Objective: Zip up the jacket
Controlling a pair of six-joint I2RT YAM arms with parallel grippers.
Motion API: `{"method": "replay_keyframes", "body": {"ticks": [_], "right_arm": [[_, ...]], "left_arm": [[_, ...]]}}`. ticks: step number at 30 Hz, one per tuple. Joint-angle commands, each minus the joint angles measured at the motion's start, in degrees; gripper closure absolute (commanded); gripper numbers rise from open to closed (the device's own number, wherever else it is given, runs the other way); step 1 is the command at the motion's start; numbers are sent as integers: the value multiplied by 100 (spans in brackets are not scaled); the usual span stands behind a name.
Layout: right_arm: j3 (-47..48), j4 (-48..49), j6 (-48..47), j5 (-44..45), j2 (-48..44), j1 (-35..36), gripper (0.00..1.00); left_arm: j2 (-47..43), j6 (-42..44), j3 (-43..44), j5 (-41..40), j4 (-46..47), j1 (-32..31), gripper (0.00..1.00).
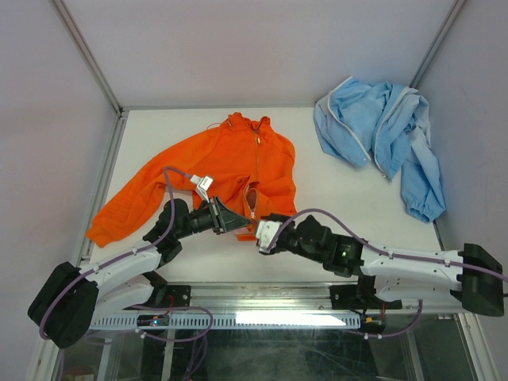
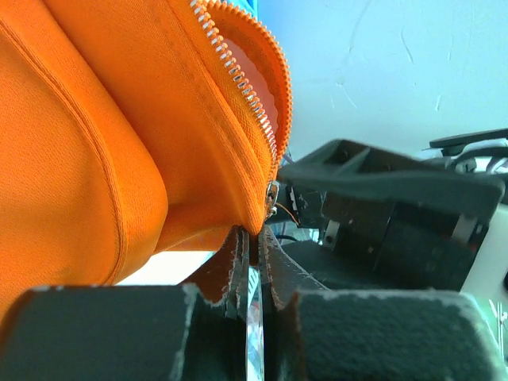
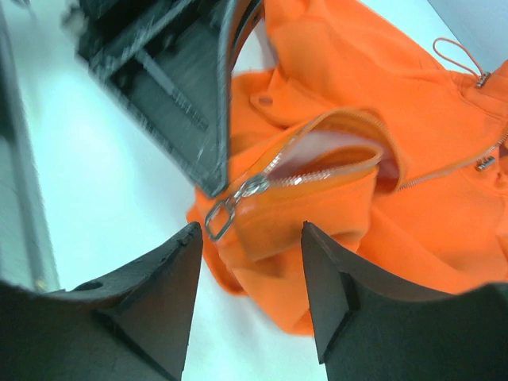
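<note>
Jaws, left: the left gripper (image 2: pixel 252 266) is pressed shut on a thin fold of orange hem right at the foot of the zip, pinning it.
Jaws, right: the right gripper (image 3: pixel 250 238) is about half open and grips nothing; its 2 fingers sit on either side of the zip's lower end without touching it.
Jacket: the jacket (image 1: pixel 238 159) lies flat at the table's left-centre, collar away from the arms and 1 sleeve trailing towards the left wall. Its front gapes near the hem, showing pale lining.
Slider: the slider (image 3: pixel 252 188) sits low on the zip, and its pull tab (image 3: pixel 218 218) hangs just ahead of the open right fingers.
Risk, missed grasp: the tab is small and dangles loose, so closing slightly off line would likely catch fleece instead.
Risk, jam: the teeth (image 2: pixel 238 79) curve apart above the slider, and soft cloth or lining could be drawn in if the 2 sides are not held straight.
Risk, lost anchor: the left hold is only a thin fold; a hard pull could slip it free and bunch the jacket.
Risk, collision: both grippers crowd the same corner of hem.
Surface: the table (image 1: pixel 333 214) is white, smooth and matte, so the fabric probably slides on it easily.
Room: pale walls (image 1: pixel 238 48) enclose 3 sides, with metal frame posts (image 1: pixel 87 55) at the back corners. A light blue garment (image 1: pixel 381 135) lies crumpled at the far right, well apart.
</note>
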Motion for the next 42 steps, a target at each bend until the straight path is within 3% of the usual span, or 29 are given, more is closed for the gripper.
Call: {"method": "replay_keyframes", "body": {"ticks": [1, 8, 12, 13, 21, 28, 29, 32, 37, 42], "right_arm": [[-213, 1373, -1805, 1874, 225, 711, 43], [-615, 3010, -2153, 2227, 809, 1153, 42], [-652, 3389, -2153, 2227, 1196, 1198, 42], [-656, 3445, -3064, 2717, 1284, 1212, 42], [-879, 4763, -4055, 3456, 1817, 1343, 46], [-412, 2566, -3804, 3319, 920, 1393, 48], [-355, 2323, -2790, 2720, 800, 1389, 54], [-128, 1612, -2152, 2258, 580, 1380, 58], [73, 1350, -1933, 2193, 625, 1316, 69], [83, 1258, -1899, 2109, 677, 1252, 66]], "left_arm": [[3, 22, 241, 211, 129, 20, 100], [27, 35, 267, 250, 111, 33, 100], [47, 28, 285, 277, 119, 27, 100], [45, 25, 284, 286, 119, 24, 100], [-13, 18, 274, 304, 63, 20, 100], [-30, 89, 277, 216, -123, 22, 100], [-37, 101, 276, 193, -153, 20, 100], [-42, 134, 292, 173, -203, 24, 100], [-57, 172, 312, 185, -228, 21, 100], [-100, 175, 313, 199, -262, 20, 100]]}}
